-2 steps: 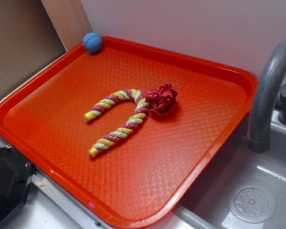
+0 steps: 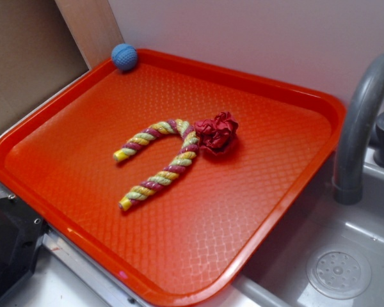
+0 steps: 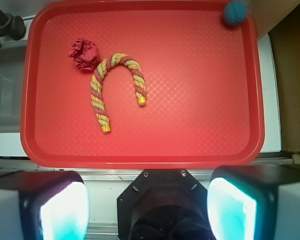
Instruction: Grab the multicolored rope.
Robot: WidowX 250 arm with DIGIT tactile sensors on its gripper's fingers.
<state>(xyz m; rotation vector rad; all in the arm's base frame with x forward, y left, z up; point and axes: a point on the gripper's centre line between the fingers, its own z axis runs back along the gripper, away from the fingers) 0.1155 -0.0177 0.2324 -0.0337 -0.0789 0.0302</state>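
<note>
1. Multicolored rope lies flat near the middle of the orange tray; U-shaped, twisted yellow, pale green and maroon strands.
2. In the exterior view the bend points toward the back of the tray, both ends toward the front-left; one leg is longer than the other.
3. Crumpled red cloth ball touches the rope just beside its bend, on the sink side.
4. Small blue knitted ball sits at the tray's far corner against the rim, well apart from the rope.
5. Gripper is spread wide, nothing between the fingers; pale fingertips show at the bottom of the wrist view.
6. Gripper sits off the tray's near edge, well apart from the rope, no contact.
7. Grey faucet and sink are right beside the tray.
</note>
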